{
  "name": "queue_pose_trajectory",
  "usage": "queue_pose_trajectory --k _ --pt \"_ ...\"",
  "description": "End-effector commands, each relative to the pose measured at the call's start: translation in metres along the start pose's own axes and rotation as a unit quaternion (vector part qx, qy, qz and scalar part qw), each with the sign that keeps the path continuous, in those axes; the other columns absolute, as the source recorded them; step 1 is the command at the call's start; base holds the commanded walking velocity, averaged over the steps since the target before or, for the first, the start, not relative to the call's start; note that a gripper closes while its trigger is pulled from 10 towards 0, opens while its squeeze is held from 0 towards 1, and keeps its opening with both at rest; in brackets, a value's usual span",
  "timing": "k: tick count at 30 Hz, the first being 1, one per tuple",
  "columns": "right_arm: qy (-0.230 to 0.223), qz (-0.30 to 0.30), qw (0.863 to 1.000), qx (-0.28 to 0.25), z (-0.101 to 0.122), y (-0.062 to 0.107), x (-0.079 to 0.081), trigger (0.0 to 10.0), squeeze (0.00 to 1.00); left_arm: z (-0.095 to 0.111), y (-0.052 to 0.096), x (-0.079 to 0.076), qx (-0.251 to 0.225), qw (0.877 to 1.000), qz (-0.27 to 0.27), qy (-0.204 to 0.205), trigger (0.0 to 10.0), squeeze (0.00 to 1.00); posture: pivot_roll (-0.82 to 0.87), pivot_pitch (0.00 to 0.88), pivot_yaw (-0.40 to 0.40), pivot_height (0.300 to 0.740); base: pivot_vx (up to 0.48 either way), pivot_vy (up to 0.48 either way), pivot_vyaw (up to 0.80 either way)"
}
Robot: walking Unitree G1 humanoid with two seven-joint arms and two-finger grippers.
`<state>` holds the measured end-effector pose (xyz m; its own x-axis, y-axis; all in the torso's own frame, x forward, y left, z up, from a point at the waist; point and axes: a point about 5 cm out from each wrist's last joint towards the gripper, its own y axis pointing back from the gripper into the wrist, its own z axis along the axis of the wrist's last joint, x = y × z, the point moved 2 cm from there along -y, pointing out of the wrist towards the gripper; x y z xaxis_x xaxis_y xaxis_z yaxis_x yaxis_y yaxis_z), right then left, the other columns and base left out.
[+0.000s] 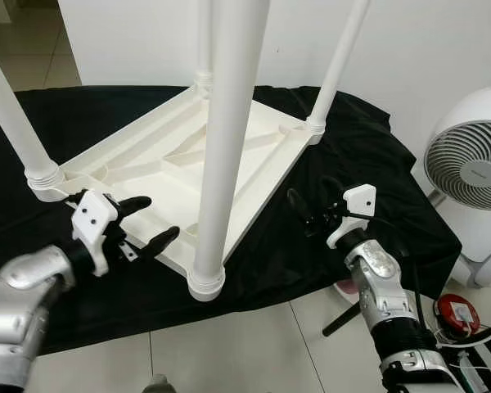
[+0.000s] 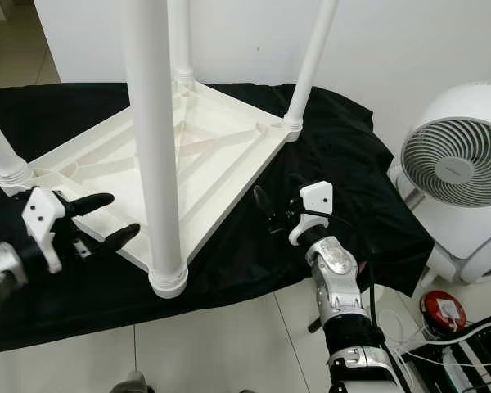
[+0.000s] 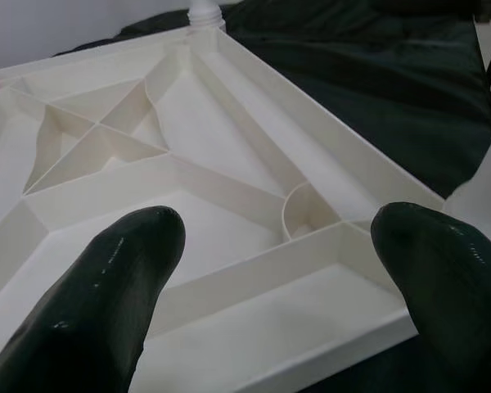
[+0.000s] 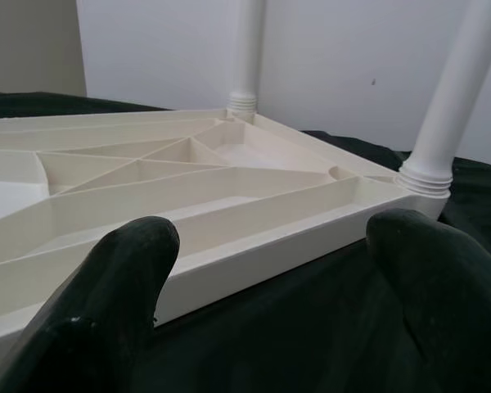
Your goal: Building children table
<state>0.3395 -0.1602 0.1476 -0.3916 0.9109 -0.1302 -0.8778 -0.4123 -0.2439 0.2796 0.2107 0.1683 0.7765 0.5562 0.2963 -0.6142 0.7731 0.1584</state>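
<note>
On black cloth (image 1: 344,147): white tabletop (image 1: 164,164) upside down, four legs (image 1: 225,147) screwed in, standing up. Left gripper (image 1: 146,223) spread wide at near-left edge, right gripper (image 1: 311,214) spread beside right edge; both empty, probably poised to flip. Leg tops cut off. Fan (image 1: 466,160) far right.

I see bright, even indoor light with soft shadows and no harsh glare. Head views are sharp, though the white table legs (image 1: 229,147) bow slightly. In my wrist views the black fingers (image 3: 106,303) are blurred.
</note>
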Motion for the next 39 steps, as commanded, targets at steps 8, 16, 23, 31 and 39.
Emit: queue_pose_trajectory --k 8,16,23,31,39 --pt "0.002 0.009 1.000 0.014 -0.004 0.006 0.005 10.0 0.00 -0.008 0.005 -0.010 0.045 0.995 -0.084 -0.028 10.0 0.00 0.06 0.034 -0.040 0.740 0.000 0.000 0.00" --pt "-0.001 0.014 1.000 0.008 0.000 0.008 0.012 10.0 0.00 -0.022 -0.009 -0.005 0.077 0.983 -0.146 -0.078 10.0 0.00 0.03 0.042 -0.007 0.740 0.000 0.000 0.00" --pt "0.003 -0.003 1.000 0.003 0.005 0.012 0.006 10.0 0.00 -0.026 -0.028 0.004 0.092 0.977 -0.164 -0.101 10.0 0.00 0.00 0.045 0.015 0.740 0.000 0.000 0.00" --pt "0.013 -0.013 1.000 0.005 0.008 0.016 0.002 10.0 0.00 -0.033 -0.041 0.009 0.115 0.966 -0.194 -0.125 10.0 0.00 -0.02 0.047 0.029 0.740 0.000 0.000 0.00" --pt "0.023 -0.023 0.999 0.007 0.009 0.020 -0.004 10.0 0.00 -0.042 -0.032 0.014 0.142 0.960 -0.218 -0.102 10.0 0.00 -0.02 0.048 0.044 0.740 0.000 0.000 0.00"
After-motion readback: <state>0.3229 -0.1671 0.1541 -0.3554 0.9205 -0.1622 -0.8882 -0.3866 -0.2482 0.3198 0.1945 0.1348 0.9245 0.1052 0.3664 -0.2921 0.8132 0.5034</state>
